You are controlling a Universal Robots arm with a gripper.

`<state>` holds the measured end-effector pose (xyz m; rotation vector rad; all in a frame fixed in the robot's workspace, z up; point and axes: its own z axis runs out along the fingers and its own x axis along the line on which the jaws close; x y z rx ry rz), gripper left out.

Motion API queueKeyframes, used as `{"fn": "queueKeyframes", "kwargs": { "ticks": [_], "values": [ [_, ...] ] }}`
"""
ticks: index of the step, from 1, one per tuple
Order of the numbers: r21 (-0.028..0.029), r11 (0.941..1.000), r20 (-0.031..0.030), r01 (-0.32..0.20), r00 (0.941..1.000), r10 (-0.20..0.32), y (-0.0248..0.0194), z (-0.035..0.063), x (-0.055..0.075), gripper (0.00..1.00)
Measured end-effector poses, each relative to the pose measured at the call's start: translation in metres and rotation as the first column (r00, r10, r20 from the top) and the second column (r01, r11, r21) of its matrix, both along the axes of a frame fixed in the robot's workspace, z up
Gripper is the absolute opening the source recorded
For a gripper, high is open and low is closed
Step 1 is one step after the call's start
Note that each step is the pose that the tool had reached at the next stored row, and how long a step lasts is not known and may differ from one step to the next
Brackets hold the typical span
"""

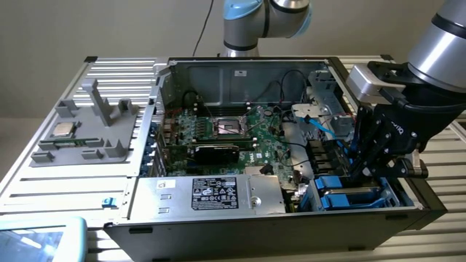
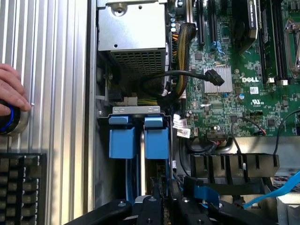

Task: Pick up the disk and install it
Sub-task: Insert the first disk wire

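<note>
The disk (image 2: 156, 140) stands on edge in the drive bay at the front corner of the open computer case, its bright blue bracket (image 1: 350, 199) showing from above. My gripper (image 2: 165, 185) reaches down into that bay with its black fingers (image 2: 154, 194) close together over the disk's blue edge, so it looks shut on the disk. In the exterior view, my gripper (image 1: 362, 173) hangs at the right side of the case, just above the blue brackets. A second blue bracket (image 2: 121, 140) sits right beside the disk, on the side away from the motherboard.
A green motherboard (image 1: 233, 131) fills the case's middle, and a silver power supply (image 1: 211, 194) with a black label lies near its front. A blue cable (image 1: 320, 128) and black cables run near the bay. A hand (image 2: 11, 91) rests on a blue-ringed knob (image 2: 7, 119) outside the case. A grey fixture (image 1: 87, 136) holds a CPU chip (image 1: 62, 130).
</note>
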<state>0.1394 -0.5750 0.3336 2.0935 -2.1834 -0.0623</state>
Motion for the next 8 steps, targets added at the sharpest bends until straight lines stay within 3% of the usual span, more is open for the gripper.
{"fn": "queueKeyframes", "kwargs": {
  "ticks": [8],
  "values": [
    [-0.0005,1.0000,-0.0001,0.000,1.0000,0.000,-0.0001,0.0002,0.0022,0.16]
  ]
}}
